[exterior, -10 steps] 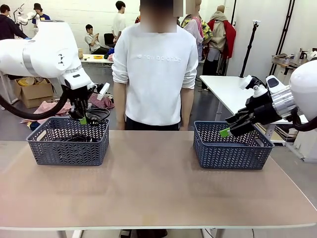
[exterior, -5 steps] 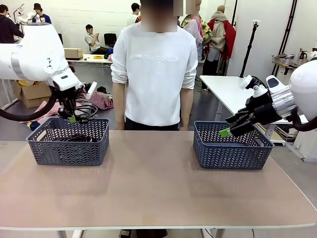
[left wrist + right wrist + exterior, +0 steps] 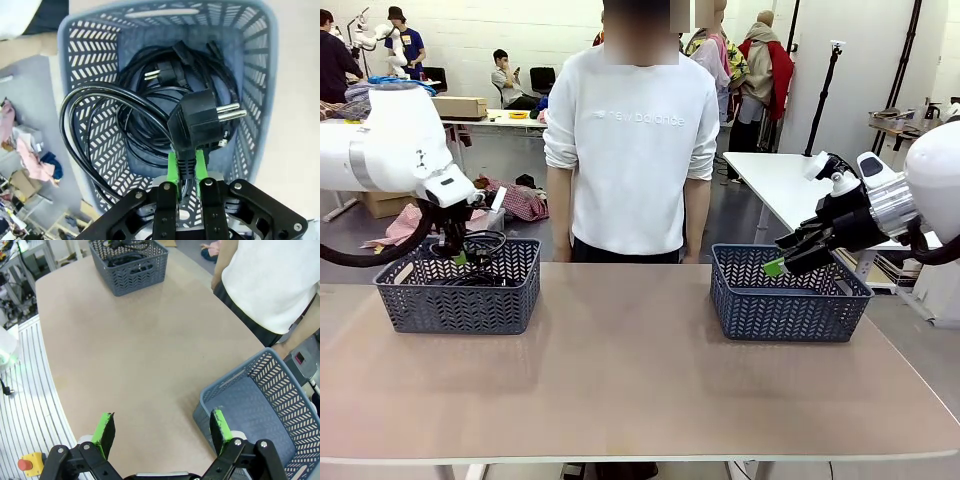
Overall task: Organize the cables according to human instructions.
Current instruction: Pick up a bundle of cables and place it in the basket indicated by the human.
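Cord [image 3: 95,125] pinched just behind its plug [image 3: 200,122] by left gripper [image 3: 184,172], above left basket [image 3: 457,300] holding other cables [image 3: 165,85]; likely light, floppy, snag-prone, so best held at rigid plug; right gripper [image 3: 162,431] spread wide, empty, beside right basket [image 3: 260,405].

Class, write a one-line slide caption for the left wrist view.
Left gripper holds a cable by its plug above the basket.

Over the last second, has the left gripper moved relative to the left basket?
Yes. The left gripper, its fingers shut on a cable, has shifted toward picture left and slightly lower, over the left basket.
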Tool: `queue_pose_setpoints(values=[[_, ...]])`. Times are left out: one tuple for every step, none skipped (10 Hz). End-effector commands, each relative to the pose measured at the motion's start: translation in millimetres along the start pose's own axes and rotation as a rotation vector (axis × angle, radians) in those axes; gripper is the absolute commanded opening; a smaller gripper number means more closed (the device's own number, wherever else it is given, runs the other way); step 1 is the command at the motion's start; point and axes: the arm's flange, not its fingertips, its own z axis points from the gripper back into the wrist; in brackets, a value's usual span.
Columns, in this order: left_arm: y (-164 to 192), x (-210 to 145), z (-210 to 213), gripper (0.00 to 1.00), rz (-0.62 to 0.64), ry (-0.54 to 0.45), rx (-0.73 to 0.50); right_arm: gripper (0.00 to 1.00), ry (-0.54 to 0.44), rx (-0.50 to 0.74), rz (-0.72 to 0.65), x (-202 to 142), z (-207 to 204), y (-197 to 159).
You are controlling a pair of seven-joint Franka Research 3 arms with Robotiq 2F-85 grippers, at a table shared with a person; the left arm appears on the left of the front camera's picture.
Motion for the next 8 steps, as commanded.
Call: queue_pose_setpoints(values=[[3.3,-3.7,-1.7,0.15,0.036,0.018,0.033,1.00,-0.030,0.017,0.014,-0.6,-2.2,-3.9],[3.2,-4.0,-4.7,0.15,0.038,0.020,0.030,1.00,-0.030,0.017,0.014,-0.6,-2.2,-3.9],[2.6,-5.0,-7.4,0.15,0.038,0.019,0.027,1.00,-0.030,0.017,0.014,-0.6,-2.2,-3.9],[2.7,-5.2,-8.8,0.34,0.033,0.019,0.013,1.00,-0.030,0.017,0.014,-0.6,-2.2,-3.9],[3.2,-5.7,-9.3,0.34,0.028,0.025,0.011,1.00,-0.030,0.017,0.014,-0.6,-2.2,-3.9],[4.3,-7.8,-9.6,0.53,0.034,0.019,0.005,1.00,-0.030,0.017,0.014,-0.6,-2.2,-3.9],[4.2,-9.0,-6.3,0.39,0.033,0.019,-0.008,1.00,-0.030,0.017,0.014,-0.6,-2.2,-3.9],[5.4,-10.6,-1.6,0.73,0.034,0.017,-0.023,1.00,-0.030,0.017,0.014,-0.6,-2.2,-3.9]])
